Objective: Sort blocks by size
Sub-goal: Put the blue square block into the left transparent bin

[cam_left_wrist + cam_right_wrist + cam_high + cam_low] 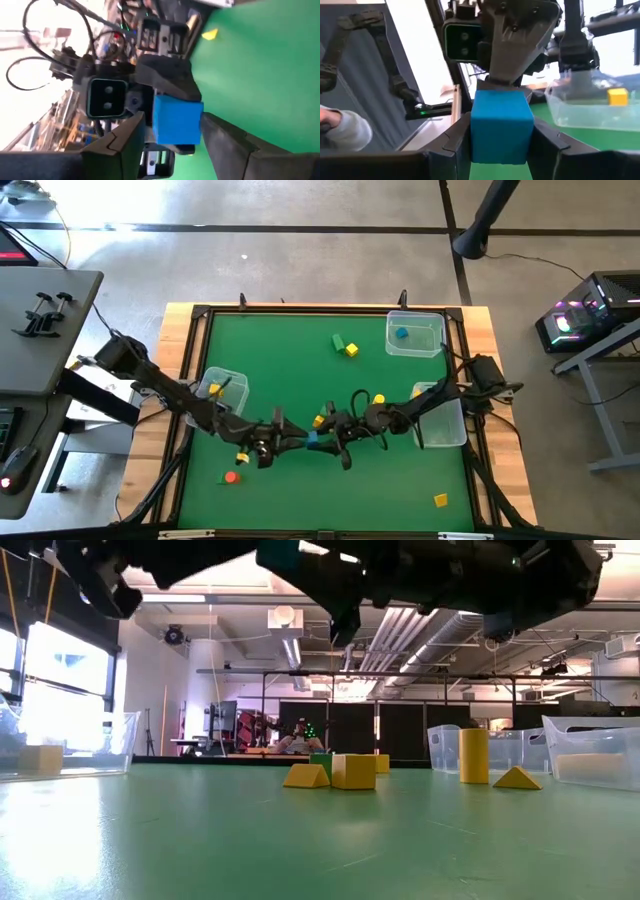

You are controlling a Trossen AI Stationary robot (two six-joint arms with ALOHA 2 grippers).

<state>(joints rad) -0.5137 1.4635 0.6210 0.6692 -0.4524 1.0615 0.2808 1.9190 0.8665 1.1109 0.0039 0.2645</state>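
A blue block [313,440] is held up over the middle of the green table [400,480], between my two grippers, which meet tip to tip. My left gripper [300,442] comes from the table's left and my right gripper [330,438] from its right. Only the right one is shut on the block, which fills the left wrist view [177,121] and the right wrist view [500,127]. Loose blocks lie on the table: a green and a yellow one [345,346] at the far side, an orange-red one [232,477], and yellow ones [440,500] [320,420]. My left gripper has the blue block between its two fingers [227,142], not yet shut on two opposite faces [197,125]. The fingers lie about level and come from the table's left. The block is clear of the table. My right gripper pinches the other two opposite faces [477,130] between its two fingers [455,142]. The fingers lie about level, come from the table's right and stand crosswise to my left gripper's fingers. The block sits square in the hold, clear of the table.
Three clear bins stand on the table: one at the left [222,387] with a yellow block, one at the far right [414,333] with a blue block, one at the right [445,420]. Black rails [300,310] frame the table. A person's sleeve [342,130] shows beyond the table.
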